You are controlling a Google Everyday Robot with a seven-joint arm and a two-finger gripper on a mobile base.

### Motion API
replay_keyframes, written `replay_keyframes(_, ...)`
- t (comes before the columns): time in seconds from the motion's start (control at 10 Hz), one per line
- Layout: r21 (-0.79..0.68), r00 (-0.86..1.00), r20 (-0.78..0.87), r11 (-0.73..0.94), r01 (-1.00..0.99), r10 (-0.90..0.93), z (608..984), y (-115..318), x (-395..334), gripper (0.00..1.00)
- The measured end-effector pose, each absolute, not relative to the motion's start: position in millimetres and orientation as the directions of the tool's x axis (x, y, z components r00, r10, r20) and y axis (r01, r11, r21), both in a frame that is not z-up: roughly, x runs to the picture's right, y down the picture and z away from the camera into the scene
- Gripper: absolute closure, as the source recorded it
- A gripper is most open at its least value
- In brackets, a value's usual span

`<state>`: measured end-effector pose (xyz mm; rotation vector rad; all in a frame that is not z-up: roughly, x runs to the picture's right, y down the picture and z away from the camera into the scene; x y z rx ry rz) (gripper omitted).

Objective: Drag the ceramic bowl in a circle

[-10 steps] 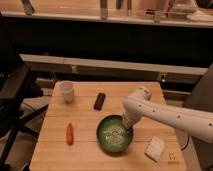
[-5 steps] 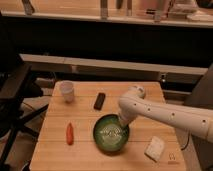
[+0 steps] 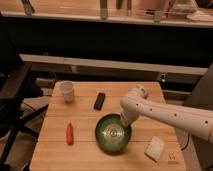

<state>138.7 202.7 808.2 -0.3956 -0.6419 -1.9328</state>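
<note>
On the wooden table [image 3: 85, 152], front centre: the ceramic bowl [image 3: 112, 135], upright. Glossy green, dark rim, paler inside with faint rings. It is the widest item on the table, nearer the front edge than the back and roughly midway left to right.

Gripper [image 3: 125, 121]: down at the bowl's back-right rim, at the end of the white arm [image 3: 170, 116]. The arm enters from the right edge of view and bends at a rounded joint behind the bowl. The gripper's tip overlaps the rim line. Whether it clasps the rim or only rests against it: cannot tell. Wide or narrow: cannot tell either.

Other items, none touching the bowl:
- white cup [image 3: 67, 91], upright, back-left part of the table.
- small dark rectangular object [image 3: 100, 101], lying flat, right of the cup, behind the bowl.
- orange-red elongated item [image 3: 70, 133], lying flat, left of the bowl, long axis running front to back.
- flat white item [image 3: 154, 148], front-right, near the bowl's right side, set askew to the table edge; kind not identifiable.

Left of the table: a dark chair [image 3: 15, 95], partly in view.
</note>
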Motion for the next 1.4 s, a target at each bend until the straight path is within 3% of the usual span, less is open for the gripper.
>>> replay_keyframes(0.2, 0.263, -0.433, 0.529, -0.344, 0.901, -0.73, 809.5, 198.7, 132.7, 0.92)
replay_keyframes(0.4, 0.27, -0.448, 0.526, -0.358, 0.894, -0.723, 810.8, 196.7, 123.8, 0.99)
replay_keyframes(1.4, 0.284, -0.485, 0.515, -0.393, 0.874, -0.706, 814.0, 190.3, 130.4, 1.0)
